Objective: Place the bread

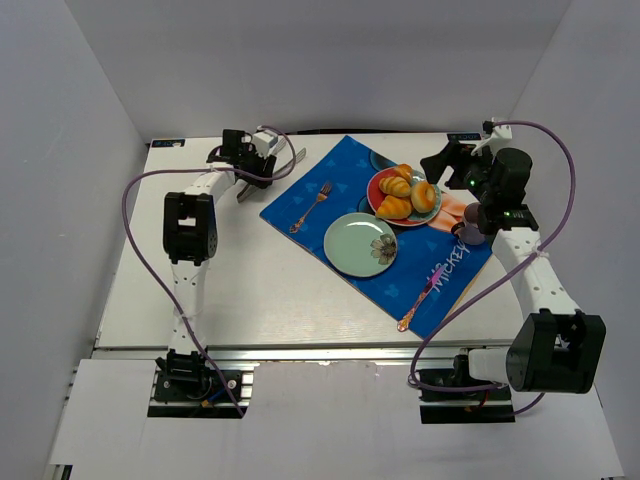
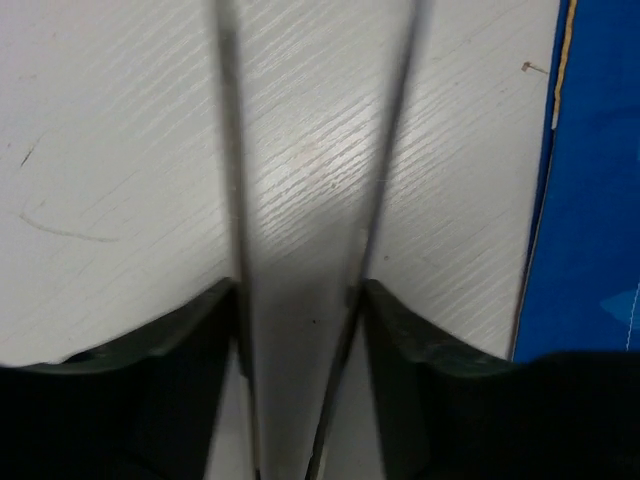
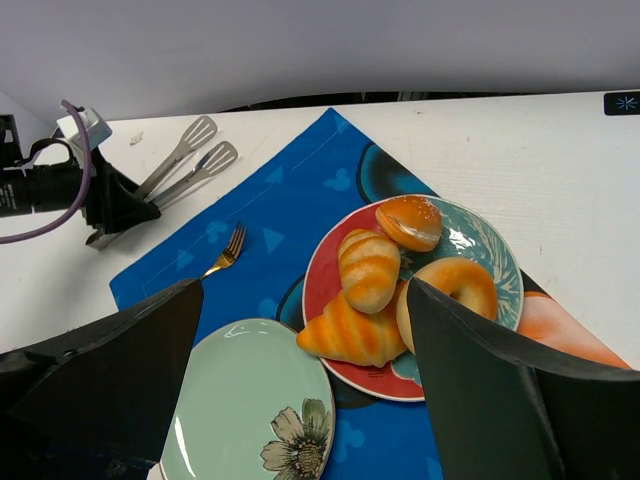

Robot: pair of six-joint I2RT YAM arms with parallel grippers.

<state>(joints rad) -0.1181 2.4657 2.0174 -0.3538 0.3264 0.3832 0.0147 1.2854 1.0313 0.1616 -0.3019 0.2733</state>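
Right wrist: ridged, golden-orange bread point(image 3: 350, 335) on glossy round plate point(image 3: 320, 270).

The table point(image 1: 250, 290) has a white, wood-grained top. A left wall point(image 1: 60, 250), back wall point(image 1: 320, 60) and right wall point(image 1: 600, 150), all plain pale grey, enclose it. An aluminium rail point(image 1: 330, 352) runs along the near edge. Lighting is even and diffuse, with soft shadows.
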